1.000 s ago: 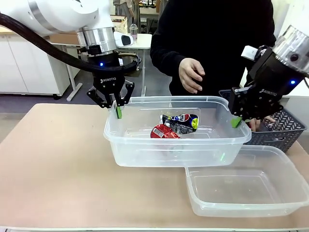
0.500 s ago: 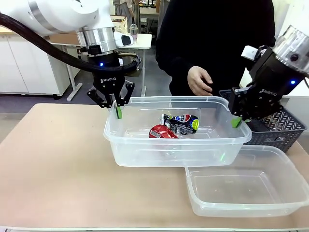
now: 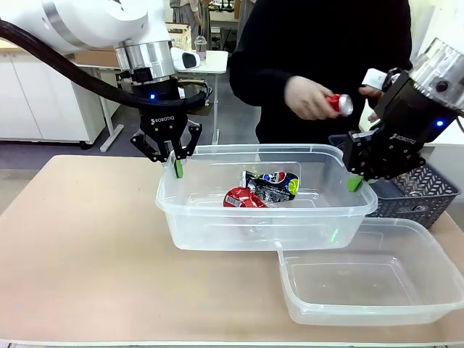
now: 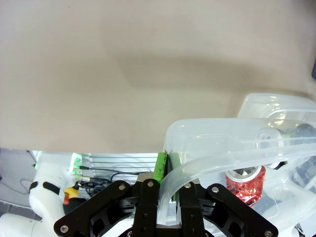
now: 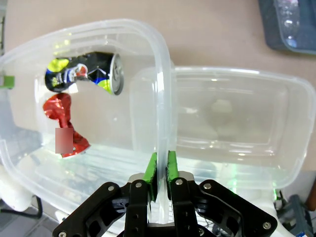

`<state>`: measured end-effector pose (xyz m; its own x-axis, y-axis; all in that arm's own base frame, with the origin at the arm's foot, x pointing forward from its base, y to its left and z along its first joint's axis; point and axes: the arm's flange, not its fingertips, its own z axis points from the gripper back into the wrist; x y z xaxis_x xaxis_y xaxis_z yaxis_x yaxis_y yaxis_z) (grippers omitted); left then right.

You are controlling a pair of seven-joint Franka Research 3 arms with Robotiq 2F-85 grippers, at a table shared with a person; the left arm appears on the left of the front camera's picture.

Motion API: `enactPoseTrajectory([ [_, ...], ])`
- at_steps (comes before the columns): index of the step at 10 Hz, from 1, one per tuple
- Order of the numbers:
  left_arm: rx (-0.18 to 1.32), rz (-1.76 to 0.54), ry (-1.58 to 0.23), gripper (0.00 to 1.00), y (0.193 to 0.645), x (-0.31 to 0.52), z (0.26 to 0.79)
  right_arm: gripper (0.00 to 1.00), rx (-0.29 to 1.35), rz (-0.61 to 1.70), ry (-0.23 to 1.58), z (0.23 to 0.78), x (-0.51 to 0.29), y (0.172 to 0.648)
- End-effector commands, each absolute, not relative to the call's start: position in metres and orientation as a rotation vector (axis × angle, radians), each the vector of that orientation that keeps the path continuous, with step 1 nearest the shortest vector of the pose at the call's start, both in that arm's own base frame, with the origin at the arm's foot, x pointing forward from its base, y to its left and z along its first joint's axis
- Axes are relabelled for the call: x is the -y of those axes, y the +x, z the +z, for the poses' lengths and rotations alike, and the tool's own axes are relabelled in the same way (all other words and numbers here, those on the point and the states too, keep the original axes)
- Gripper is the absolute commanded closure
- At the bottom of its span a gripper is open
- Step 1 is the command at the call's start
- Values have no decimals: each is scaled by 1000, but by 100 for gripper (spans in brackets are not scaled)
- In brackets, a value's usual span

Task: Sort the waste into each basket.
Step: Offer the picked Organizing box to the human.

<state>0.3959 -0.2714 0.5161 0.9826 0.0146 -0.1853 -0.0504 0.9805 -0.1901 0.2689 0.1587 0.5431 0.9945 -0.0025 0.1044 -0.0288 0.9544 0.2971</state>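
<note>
The left gripper (image 3: pixel 177 168) and the right gripper (image 3: pixel 354 183) stand just as they did a second ago. Each has its jaws pinching the rolled rim of the clear tub (image 3: pixel 210 217), the left at the tub's left end wall and the right at its right end wall. Near the middle of that tub lie a crushed red can (image 3: pixel 245 197) and, touching it on its far right side, a crushed dark blue can (image 3: pixel 272 183); neither has shifted.

The change is in the person's hand (image 3: pixel 308 98). A second ago it hung empty behind the tub's far wall. Now it is raised above the tub's far right corner and grips a small red can (image 3: pixel 339 104).

A second clear tub (image 3: pixel 428 243) sits on the worktop (image 3: pixel 80 246) at the held tub's near right corner. A dark grey basket (image 3: pixel 431 192) stands just beyond the held tub's right end.
</note>
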Motion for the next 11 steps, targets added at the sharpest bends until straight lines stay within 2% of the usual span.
enactPoseTrajectory([
  [1,-178,57,-215,93,396,274,519,91,102,25,313,549,-163,266],
  [11,-178,57,-215,93,396,274,519,91,102,25,313,549,-163,266],
])
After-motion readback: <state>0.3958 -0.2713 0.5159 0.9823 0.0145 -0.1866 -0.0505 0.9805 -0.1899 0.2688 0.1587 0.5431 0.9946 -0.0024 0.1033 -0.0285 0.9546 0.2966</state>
